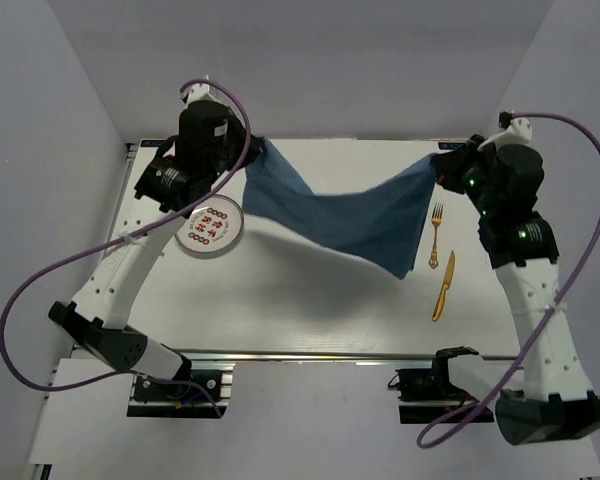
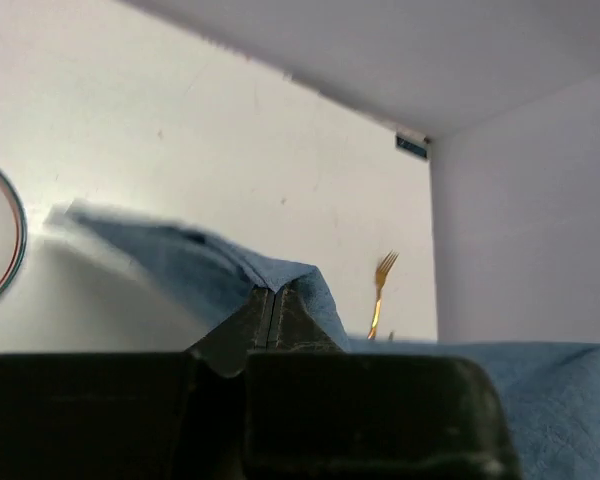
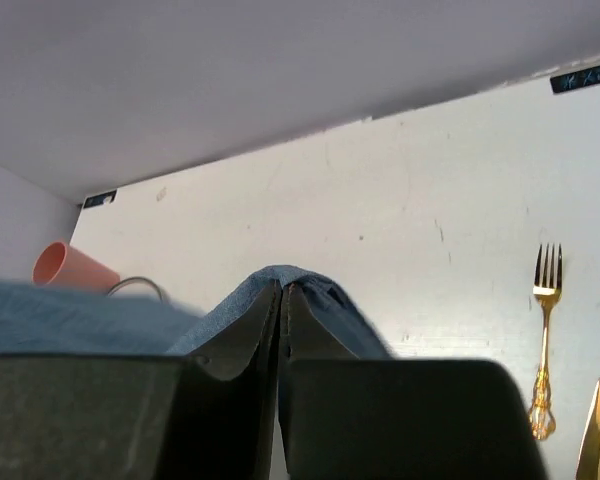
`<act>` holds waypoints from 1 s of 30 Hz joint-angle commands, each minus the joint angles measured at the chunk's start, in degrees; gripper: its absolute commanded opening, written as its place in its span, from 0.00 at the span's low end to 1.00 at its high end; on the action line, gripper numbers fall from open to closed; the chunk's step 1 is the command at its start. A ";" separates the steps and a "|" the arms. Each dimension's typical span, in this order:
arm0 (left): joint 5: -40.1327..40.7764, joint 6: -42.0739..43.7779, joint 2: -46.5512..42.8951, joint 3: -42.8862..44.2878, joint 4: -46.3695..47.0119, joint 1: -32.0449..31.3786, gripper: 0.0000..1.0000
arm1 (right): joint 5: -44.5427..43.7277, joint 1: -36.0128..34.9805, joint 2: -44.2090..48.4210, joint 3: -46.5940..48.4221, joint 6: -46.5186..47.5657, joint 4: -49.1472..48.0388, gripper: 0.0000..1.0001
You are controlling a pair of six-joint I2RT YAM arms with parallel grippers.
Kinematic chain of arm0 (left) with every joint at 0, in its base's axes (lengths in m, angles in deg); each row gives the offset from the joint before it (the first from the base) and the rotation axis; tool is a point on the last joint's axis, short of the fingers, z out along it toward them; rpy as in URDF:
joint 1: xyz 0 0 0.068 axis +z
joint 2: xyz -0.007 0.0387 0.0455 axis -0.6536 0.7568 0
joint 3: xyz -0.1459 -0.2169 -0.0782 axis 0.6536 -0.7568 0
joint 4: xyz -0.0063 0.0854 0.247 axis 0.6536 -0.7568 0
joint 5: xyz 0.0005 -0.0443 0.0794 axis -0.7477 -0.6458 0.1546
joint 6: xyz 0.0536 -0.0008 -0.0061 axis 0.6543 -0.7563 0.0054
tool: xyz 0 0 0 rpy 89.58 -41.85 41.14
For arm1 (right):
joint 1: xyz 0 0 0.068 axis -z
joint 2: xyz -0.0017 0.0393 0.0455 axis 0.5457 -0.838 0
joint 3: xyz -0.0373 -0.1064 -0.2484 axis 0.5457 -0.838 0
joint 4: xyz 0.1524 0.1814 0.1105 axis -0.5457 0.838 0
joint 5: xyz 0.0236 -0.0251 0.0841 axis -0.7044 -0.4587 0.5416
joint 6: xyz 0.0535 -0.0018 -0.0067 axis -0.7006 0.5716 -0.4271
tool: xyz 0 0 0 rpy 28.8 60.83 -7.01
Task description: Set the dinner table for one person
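Observation:
A blue cloth placemat [image 1: 345,215] hangs in the air, stretched between both grippers above the white dinner table [image 1: 310,310]. My left gripper [image 1: 258,152] is shut on its far left corner; in the left wrist view the cloth [image 2: 195,265] wraps the fingertips [image 2: 268,297]. My right gripper [image 1: 435,165] is shut on its far right corner, and the cloth [image 3: 310,285] drapes over the closed fingertips [image 3: 281,295]. A small patterned plate [image 1: 209,228] lies at the left. A gold fork [image 1: 436,235] and gold knife [image 1: 443,285] lie at the right.
A pink cup [image 3: 72,268] shows at the left in the right wrist view, beside a curved rim. The fork shows in the left wrist view [image 2: 380,292] and the right wrist view [image 3: 545,340]. A metal rail [image 1: 310,354] runs along the table's front edge.

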 commanded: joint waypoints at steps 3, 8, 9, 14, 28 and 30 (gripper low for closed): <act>-6.18 0.41 12.15 13.04 -0.72 4.59 0.00 | 4.79 2.89 -13.72 8.86 2.12 2.17 0.00; -9.01 4.36 20.43 28.18 1.46 8.89 0.00 | 10.50 4.82 -23.82 22.61 3.61 1.55 0.00; -9.88 4.46 21.05 28.99 3.31 9.68 0.00 | 12.16 4.91 -26.02 25.89 3.78 3.56 0.00; -18.49 3.67 22.64 28.99 14.63 14.51 0.00 | 20.60 6.76 -38.68 42.42 4.84 6.12 0.00; -24.47 -2.99 1.82 -28.62 47.08 14.35 0.00 | 26.07 11.15 -25.28 8.74 1.86 -9.24 0.00; -25.70 -4.59 -1.34 -40.19 49.38 14.35 0.00 | 25.71 11.24 -20.54 -3.22 0.19 -12.06 0.10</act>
